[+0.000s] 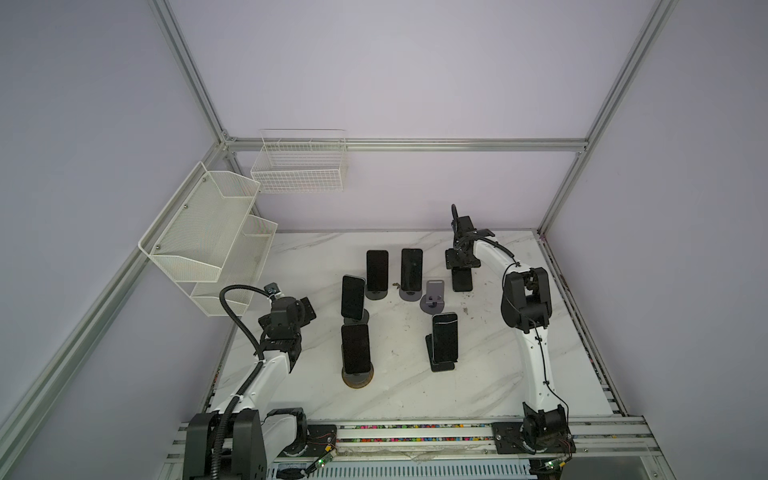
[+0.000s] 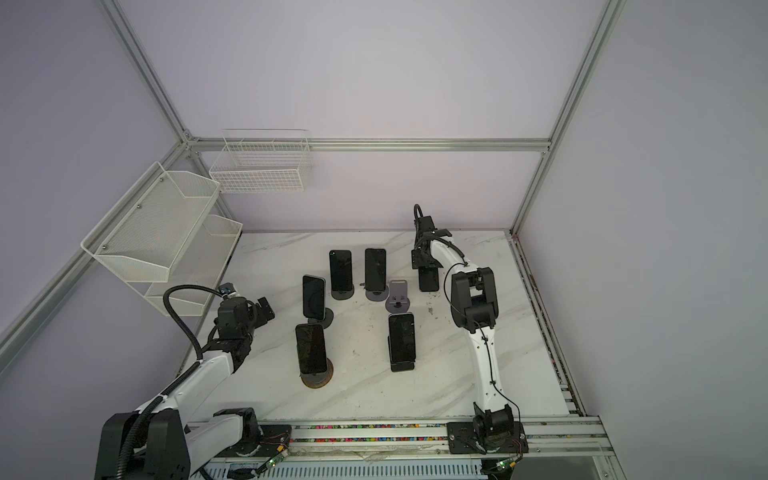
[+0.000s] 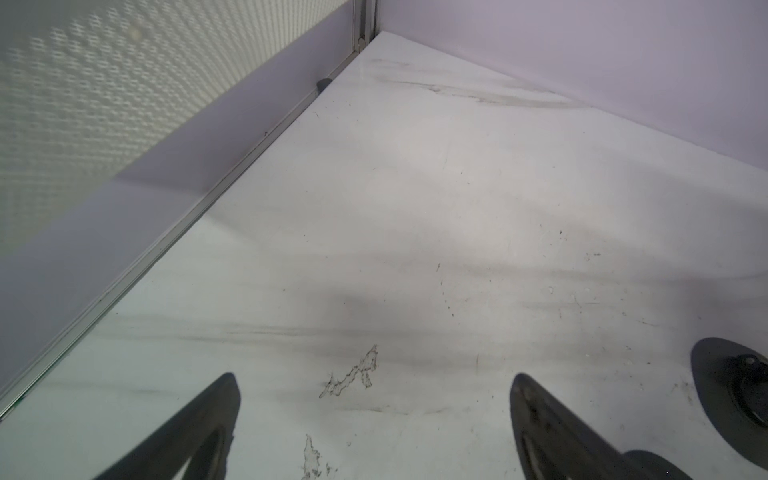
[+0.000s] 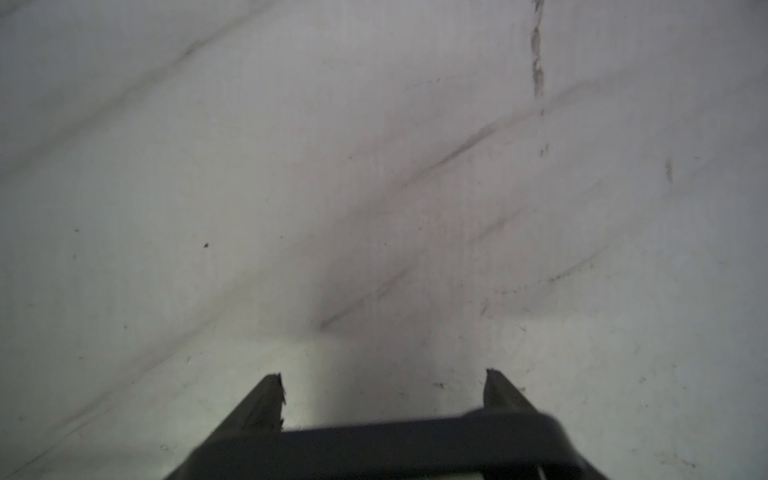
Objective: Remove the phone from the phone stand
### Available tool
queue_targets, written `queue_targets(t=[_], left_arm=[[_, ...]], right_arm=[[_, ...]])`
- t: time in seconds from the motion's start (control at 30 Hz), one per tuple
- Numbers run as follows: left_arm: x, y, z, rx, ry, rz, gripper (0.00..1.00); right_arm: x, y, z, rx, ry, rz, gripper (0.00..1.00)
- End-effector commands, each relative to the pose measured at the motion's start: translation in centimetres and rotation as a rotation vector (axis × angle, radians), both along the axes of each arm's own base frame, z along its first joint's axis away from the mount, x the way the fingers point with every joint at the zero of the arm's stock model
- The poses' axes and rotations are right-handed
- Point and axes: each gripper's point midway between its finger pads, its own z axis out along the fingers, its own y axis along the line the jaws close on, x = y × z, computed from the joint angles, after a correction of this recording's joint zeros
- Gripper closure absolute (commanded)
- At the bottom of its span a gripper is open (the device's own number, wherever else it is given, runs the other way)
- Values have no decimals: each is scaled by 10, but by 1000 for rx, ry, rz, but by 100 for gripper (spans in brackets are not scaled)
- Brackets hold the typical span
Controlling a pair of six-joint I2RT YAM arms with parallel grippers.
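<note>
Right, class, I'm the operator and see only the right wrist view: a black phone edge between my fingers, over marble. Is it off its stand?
Observer: Yes. In both top views the right gripper grips the flat black phone clear of the empty grey plastic phone stand.
Operator: Any others?
Observer: Five more dark phones are propped up on the white marble table.
Operator: Left gripper?
Observer: The left gripper is open and empty, beside the white mesh wall rack.
</note>
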Motion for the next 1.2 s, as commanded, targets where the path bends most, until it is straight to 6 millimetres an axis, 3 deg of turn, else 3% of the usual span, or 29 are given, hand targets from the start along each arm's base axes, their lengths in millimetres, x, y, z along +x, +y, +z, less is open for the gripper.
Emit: queue_targets(t=[0.0, 0.43, 1.17], left_arm=[[3, 0, 2, 17, -26, -19, 1], [0, 3, 0, 19, -26, -2, 0], [-1, 5, -7, 17, 17, 17, 0]], right_arm=[[-14, -1, -23, -21, 84, 16, 38], [-26, -8, -59, -52, 137, -8, 37], [-32, -7, -71, -30, 147, -14, 29]])
